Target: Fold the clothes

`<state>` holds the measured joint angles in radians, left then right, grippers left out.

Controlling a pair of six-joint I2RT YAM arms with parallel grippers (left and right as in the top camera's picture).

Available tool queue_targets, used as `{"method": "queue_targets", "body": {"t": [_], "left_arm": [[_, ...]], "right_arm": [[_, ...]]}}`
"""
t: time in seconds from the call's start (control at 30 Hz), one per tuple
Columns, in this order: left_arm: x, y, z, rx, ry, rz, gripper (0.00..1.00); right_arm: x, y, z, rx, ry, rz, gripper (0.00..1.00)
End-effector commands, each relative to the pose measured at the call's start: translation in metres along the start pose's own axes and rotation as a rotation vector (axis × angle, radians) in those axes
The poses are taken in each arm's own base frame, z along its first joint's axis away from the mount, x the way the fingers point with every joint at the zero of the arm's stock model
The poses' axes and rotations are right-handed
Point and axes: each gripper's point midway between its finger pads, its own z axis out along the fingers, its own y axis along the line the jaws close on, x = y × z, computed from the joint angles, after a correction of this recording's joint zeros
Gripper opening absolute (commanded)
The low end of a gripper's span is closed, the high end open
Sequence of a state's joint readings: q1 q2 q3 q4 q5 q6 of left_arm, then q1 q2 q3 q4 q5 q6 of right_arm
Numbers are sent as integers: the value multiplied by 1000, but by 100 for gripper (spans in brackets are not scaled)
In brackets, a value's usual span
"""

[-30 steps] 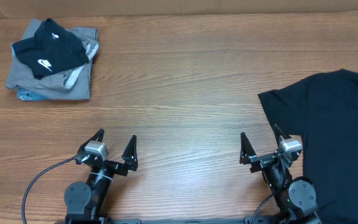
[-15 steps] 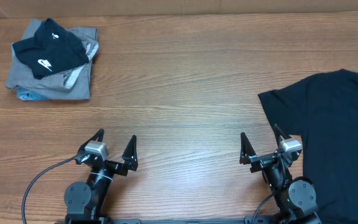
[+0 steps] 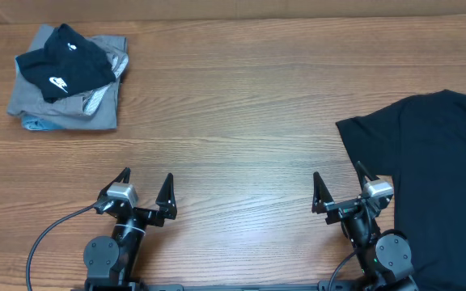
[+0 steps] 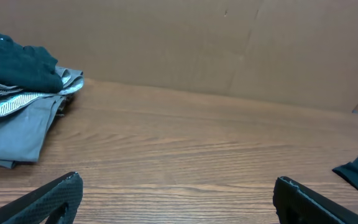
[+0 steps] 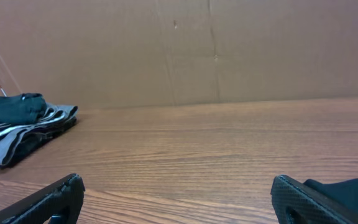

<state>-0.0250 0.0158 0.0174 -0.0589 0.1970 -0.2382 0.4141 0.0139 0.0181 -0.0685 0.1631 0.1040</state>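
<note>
Finds the left claw nudged a little to the left along the near edge of the surface compared with half a second ago, with both fingertips and the silver block behind them sitting slightly further left in the overhead view. Shows its right-hand finger shifted left with the claw and standing straighter than before, the tip a touch farther from the near edge, so that the two tips now lie closer to level.
</note>
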Motion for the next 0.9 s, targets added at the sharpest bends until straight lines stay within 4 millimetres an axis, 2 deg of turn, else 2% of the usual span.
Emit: {"method": "queue_targets", "body": {"t": [0.0,0.1,0.2,0.37,0.43,0.53,0.63,0.87], "left_arm": [[3,4,0,-17,-1,-25,100],[2,-1,0,13,0,-36,100],[-10,-13,-3,65,-16,-29,100],[-66,-28,-18,76,-98,-1,100],[-83,-25,-23,20,-84,-9,100],[-101,-15,-25,-88,4,-31,100],[-119,-14,-11,-140,173,-41,100],[-139,-16,21,-197,507,-100,100]], "right_arm": [[3,5,0,-27,2,2,100],[-2,19,-1,-107,-10,42,100],[-18,28,-5,-154,-34,103,100],[-56,35,-17,-169,-40,103,100],[-65,36,-20,-158,6,101,100],[-72,37,-21,-123,133,137,100],[-76,38,-11,-61,334,181,100],[-77,45,28,46,674,187,100]]}}
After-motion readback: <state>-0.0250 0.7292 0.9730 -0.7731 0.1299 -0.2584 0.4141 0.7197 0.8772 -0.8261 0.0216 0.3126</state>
